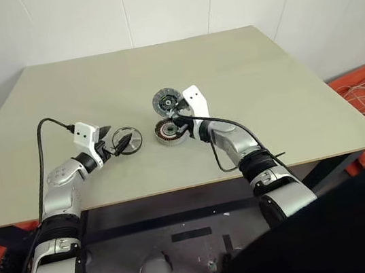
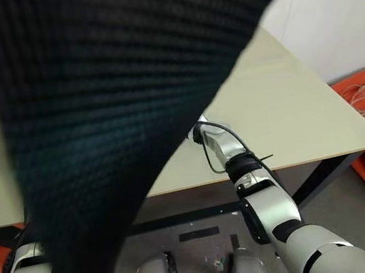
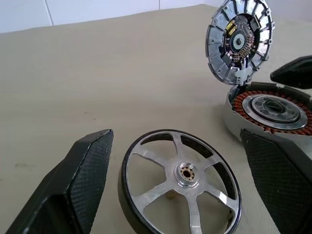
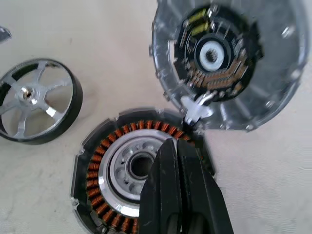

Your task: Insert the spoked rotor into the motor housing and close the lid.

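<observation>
A: What is laid out on the table (image 1: pixel 242 73)?

B: A matte beige top is seen, with three round motor parts on it. One spoked rotor (image 3: pixel 179 183), a black-rimmed wheel with flat silver spokes and a small brass-coloured hub, is lying flat. One motor housing (image 4: pixel 139 168), a grey ring packed with ribbed copper windings round a bright hollow centre, is set close beside it. One lid (image 4: pixel 229 63), a shiny ribbed metal disc with a dark circuit patch on its face, is hinged up on edge at the housing's rim.

A: How are the grippers held?

B: The left gripper (image 3: pixel 175 175) is spread wide, one textured black finger on each side of the rotor, neither seen touching it. The right gripper (image 4: pixel 180 195) is pressed together, its two fingers meeting over the housing, nothing pinched between them.

A: What is hard to make out?

B: The near part of the windings is hidden by the right fingers. In the right eye view most of the table is covered by a dark woven cloth (image 2: pixel 93 88).
</observation>
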You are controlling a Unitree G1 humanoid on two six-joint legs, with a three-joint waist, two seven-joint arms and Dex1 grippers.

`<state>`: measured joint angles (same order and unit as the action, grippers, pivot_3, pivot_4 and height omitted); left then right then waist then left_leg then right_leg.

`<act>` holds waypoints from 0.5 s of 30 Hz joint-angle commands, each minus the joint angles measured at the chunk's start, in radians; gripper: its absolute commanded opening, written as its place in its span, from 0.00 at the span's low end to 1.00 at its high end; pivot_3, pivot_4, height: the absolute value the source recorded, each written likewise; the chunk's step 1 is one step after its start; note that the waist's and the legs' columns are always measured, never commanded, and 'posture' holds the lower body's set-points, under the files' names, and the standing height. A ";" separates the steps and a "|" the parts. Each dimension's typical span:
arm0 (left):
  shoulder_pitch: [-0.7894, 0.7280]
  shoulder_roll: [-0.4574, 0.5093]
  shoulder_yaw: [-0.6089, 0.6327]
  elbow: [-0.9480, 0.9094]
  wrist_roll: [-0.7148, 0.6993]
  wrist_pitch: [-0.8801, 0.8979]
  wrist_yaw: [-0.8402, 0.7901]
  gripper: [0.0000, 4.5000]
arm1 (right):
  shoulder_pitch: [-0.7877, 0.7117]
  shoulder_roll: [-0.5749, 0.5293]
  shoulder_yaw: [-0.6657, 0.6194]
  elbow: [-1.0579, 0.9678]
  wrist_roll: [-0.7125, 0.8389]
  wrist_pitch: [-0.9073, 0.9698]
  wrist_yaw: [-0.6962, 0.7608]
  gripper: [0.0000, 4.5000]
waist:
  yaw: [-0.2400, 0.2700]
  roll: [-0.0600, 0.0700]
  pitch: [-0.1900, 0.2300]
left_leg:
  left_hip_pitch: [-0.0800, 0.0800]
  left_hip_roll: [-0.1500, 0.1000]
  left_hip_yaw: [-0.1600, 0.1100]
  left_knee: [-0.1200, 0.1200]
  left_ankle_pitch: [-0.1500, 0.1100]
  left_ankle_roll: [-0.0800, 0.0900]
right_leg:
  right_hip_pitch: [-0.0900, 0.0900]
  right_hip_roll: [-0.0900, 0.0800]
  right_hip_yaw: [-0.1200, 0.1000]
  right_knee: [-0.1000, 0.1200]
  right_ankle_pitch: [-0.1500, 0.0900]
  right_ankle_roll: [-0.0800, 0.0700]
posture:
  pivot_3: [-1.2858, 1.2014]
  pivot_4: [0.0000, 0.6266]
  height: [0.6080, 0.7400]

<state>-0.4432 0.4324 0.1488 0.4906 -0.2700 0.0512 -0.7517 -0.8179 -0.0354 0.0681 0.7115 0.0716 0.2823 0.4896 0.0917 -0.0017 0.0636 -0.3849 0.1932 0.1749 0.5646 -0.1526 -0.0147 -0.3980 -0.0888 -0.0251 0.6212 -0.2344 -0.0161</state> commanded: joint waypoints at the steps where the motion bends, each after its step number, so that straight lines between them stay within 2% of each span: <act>1: -0.021 0.011 0.009 -0.034 -0.004 -0.016 0.001 0.98 | -0.038 0.012 -0.008 -0.048 0.018 -0.001 0.006 0.00 | 0.001 0.000 0.000 | 0.000 0.000 0.000 0.000 0.000 0.000 | 0.000 0.001 0.000 0.000 0.000 0.000 | 0.52 0.00 1.00; 9: -0.015 0.018 0.012 -0.042 -0.004 -0.011 0.000 0.98 | -0.008 0.043 0.003 0.024 0.011 -0.022 0.006 0.00 | 0.002 0.000 0.000 | 0.000 0.001 0.000 0.000 0.000 0.000 | 0.000 0.001 0.000 0.000 0.000 0.000 | 0.52 0.00 1.00; 15: -0.008 0.021 0.013 -0.055 -0.006 -0.005 -0.001 0.98 | 0.014 0.066 0.008 0.152 -0.015 -0.074 -0.027 0.00 | 0.001 0.000 0.000 | 0.001 0.001 0.000 0.000 0.000 0.000 | 0.001 0.001 0.000 0.000 0.000 -0.001 | 0.52 0.00 1.00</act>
<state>-0.4426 0.4332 0.1492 0.4856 -0.2700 0.0521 -0.7541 -0.8121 0.0274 0.0709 0.8362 0.0701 0.2152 0.4708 0.0929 -0.0020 0.0634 -0.3831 0.1947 0.1749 0.5649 -0.1526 -0.0148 -0.3963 -0.0877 -0.0251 0.6215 -0.2347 -0.0167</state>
